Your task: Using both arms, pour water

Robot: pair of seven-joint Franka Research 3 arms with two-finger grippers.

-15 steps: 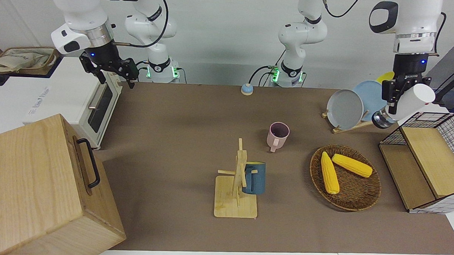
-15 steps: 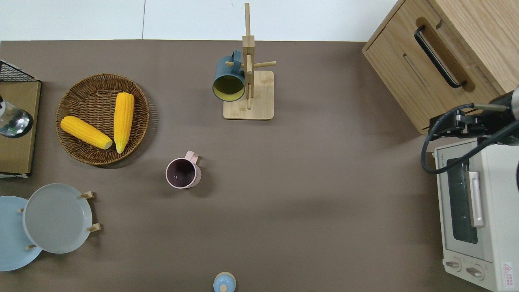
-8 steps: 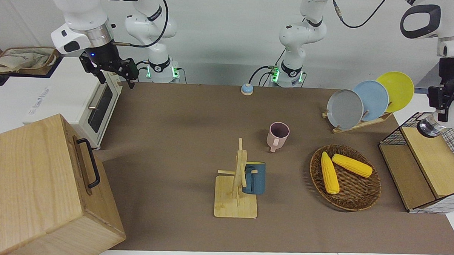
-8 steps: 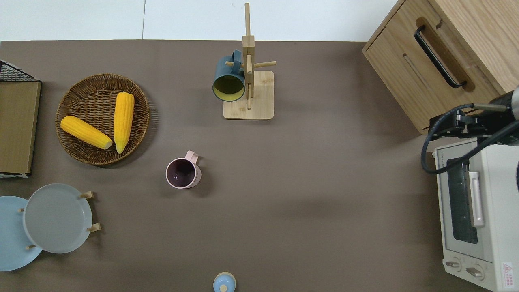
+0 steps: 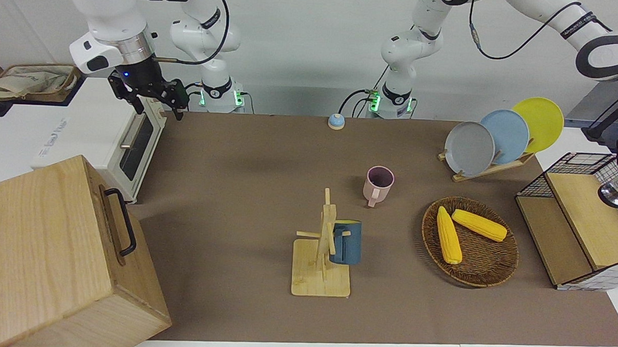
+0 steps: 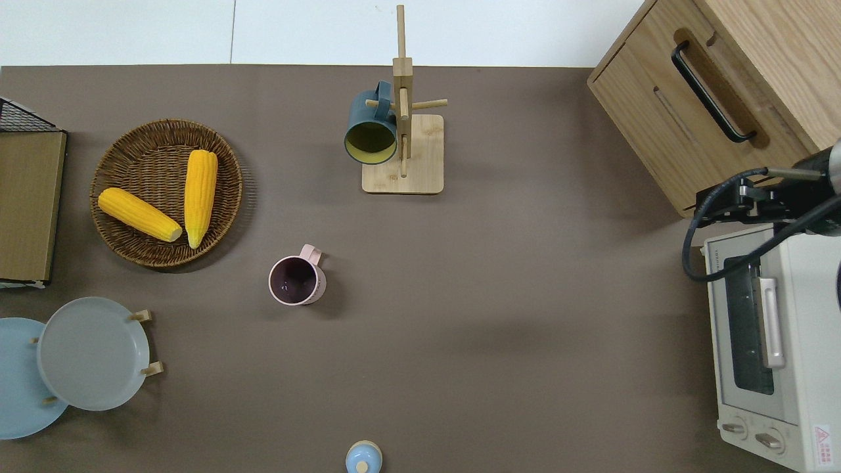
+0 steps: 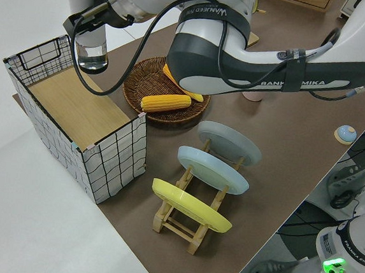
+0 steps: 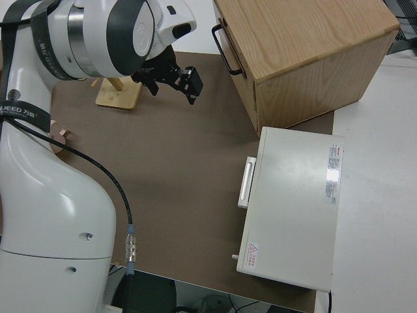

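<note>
A brown tabletop (image 5: 246,202) fills the front view. A wooden cabinet (image 5: 44,246) with a black handle takes the lower left corner of the frame, and a white toaster oven (image 5: 135,142) stands just above it at the left edge.

The right arm (image 5: 109,12) is parked at the upper left of the frame, its right claw (image 5: 156,100) spread wide and holding nothing.

The left arm (image 7: 228,51) sweeps across the top of the left side view to the upper left of that frame. There the left claw (image 7: 91,31) is closed around a white container with a clear lower end, held upright in the air over the wooden shelf of a wire-sided box (image 7: 114,150). In the front view, container and claw are cut off by the right edge.

A wicker basket (image 5: 485,267) with two corn cobs (image 5: 448,235) lies at lower right in the front view, between the box and the pink mug (image 5: 378,185), which stands alone just right of centre. Above the basket, grey (image 5: 469,148), blue (image 5: 511,132) and yellow (image 5: 542,117) plates lean in a wooden rack.

A wooden mug stand (image 5: 321,276) below centre carries a blue mug (image 5: 346,242) on a peg. A small blue bell (image 5: 335,122) sits at top centre, between the arms' bases.
</note>
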